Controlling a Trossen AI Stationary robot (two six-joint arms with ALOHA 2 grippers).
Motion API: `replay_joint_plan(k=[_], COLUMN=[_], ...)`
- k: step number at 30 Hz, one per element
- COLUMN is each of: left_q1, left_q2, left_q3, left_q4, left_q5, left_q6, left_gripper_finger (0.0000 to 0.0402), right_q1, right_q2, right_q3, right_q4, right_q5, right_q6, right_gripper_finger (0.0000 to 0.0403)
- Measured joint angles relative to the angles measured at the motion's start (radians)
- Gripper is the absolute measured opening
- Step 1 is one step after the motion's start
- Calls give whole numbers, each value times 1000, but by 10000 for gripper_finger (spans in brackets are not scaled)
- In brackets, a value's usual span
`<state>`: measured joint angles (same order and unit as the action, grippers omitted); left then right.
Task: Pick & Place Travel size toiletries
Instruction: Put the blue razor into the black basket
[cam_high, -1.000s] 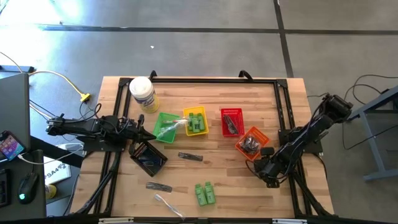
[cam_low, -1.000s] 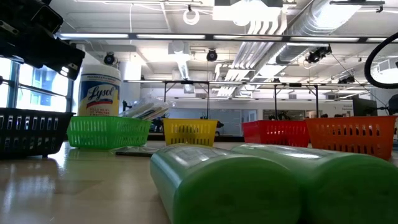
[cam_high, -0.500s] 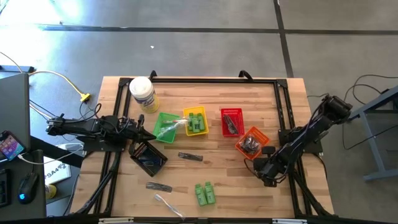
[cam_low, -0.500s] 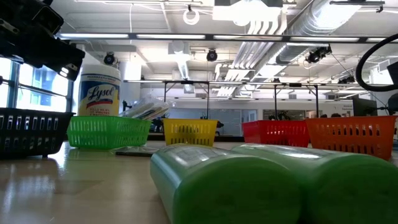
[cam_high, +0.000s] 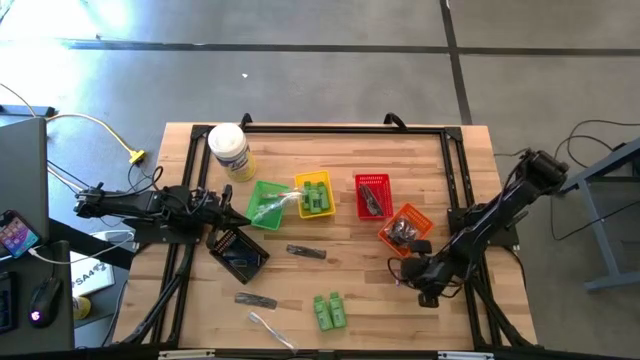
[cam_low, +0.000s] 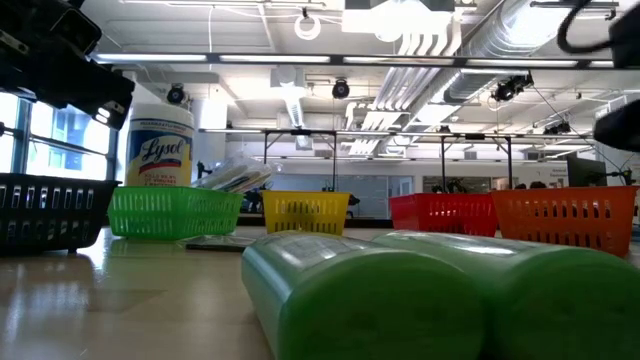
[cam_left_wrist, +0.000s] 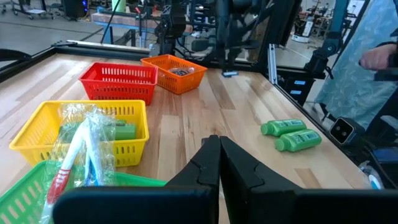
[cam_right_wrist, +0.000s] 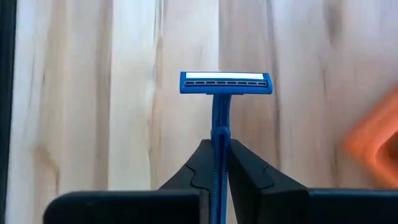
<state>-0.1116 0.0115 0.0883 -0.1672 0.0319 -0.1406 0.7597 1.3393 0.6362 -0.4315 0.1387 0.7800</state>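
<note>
High view shows the butcher-block table on grey concrete floor, the right gripper at lower right clamped on a blue razor near the orange basket, two green bottles at lower centre, the left gripper pressed together beside the green basket.

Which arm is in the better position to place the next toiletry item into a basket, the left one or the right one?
The right one, probably. The right gripper is already shut on a blue razor and hangs above the table close to the orange basket. The left gripper is shut on nothing, beside the green basket.
</note>
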Motion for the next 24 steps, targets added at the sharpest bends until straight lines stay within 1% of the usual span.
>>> replay_joint_plan(k=[3, 7, 12, 16, 21, 24], left_q1=[0, 0, 0, 0, 0, 0], left_q2=[0, 0, 0, 0, 0, 0], left_q3=[0, 0, 0, 0, 0, 0], left_q4=[0, 7, 13, 15, 22, 37], left_q5=[1, 4, 5, 4, 3, 3], left_q6=[0, 1, 2, 4, 4, 4], left_gripper_finger=[0, 0, 0, 0, 0, 0], right_q1=[0, 0, 2, 10, -2, -20], right_q2=[-58, -173, -358, -496, -658, -727], right_q3=[-2, -1, 1, -1, -87, -155], right_q4=[71, 139, 279, 290, 326, 413], right_q5=[62, 153, 246, 290, 344, 354], right_q6=[-76, -193, -397, -559, -653, -708], right_gripper_finger=[22, 20, 20, 21, 21, 22])
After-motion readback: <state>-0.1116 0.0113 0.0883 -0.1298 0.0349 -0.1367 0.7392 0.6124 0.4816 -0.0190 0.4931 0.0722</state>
